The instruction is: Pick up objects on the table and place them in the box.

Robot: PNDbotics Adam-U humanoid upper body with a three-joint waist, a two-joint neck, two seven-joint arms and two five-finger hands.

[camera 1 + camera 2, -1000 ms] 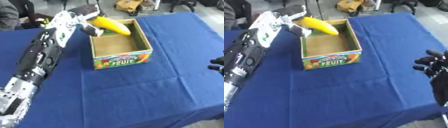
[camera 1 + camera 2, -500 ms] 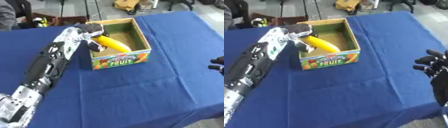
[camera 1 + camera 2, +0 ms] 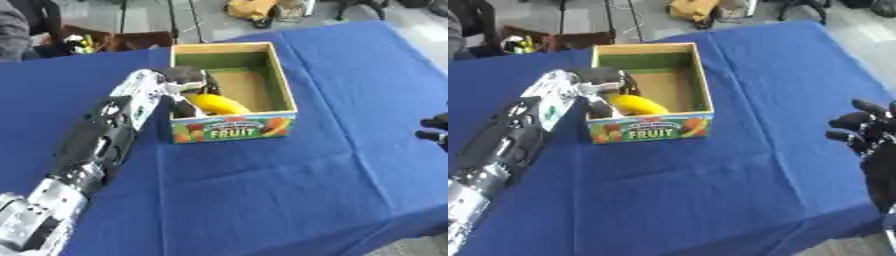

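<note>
Banana is lying low inside the near-left corner of the fruit box, left robot hand curling round its left end to set it down, while the right robot hand is idling open at the blue worktop's right edge.

Yellow bananas: one
Cardboard fruit boxes with printed front: one
Blue-clothed tables: one
Black robot hands: two, left and right
</note>
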